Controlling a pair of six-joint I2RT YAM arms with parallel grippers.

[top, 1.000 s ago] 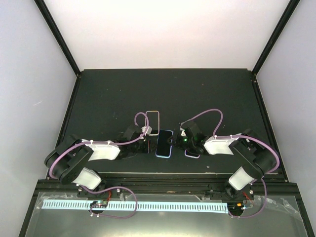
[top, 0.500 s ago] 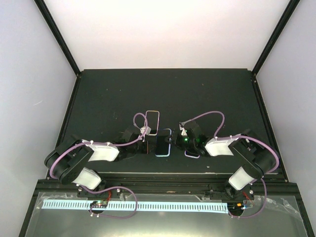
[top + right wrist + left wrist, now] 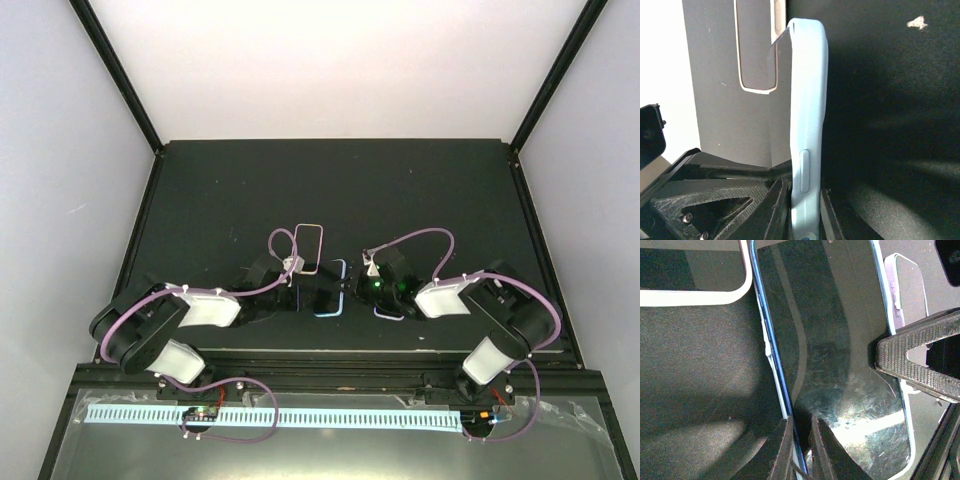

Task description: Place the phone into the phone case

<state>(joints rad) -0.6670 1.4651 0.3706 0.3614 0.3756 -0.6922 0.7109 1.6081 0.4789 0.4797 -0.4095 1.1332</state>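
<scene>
The phone (image 3: 328,292) lies screen up at the table's middle, with a light blue phone case (image 3: 341,268) around it. In the left wrist view its dark screen (image 3: 830,330) fills the middle of the frame. My left gripper (image 3: 801,422) is shut on the phone's blue left edge, and from above the left gripper (image 3: 300,292) sits on the phone's left side. My right gripper (image 3: 804,187) is shut on the light blue phone case (image 3: 807,100), on the side wall with the button. The right gripper (image 3: 355,290) is at the phone's right side, and one of its ribbed fingers (image 3: 920,360) rests at the screen's right rim.
An empty white-rimmed case (image 3: 309,248) lies just beyond the phone on the left, also showing as a white rim (image 3: 690,295). A lilac-rimmed case (image 3: 390,312) lies under the right wrist. The table's near edge runs just behind both arms.
The right gripper's jaws have closed in on the case's edge. The phone has shifted a little to the left. The left gripper has stayed on the phone's edge.
</scene>
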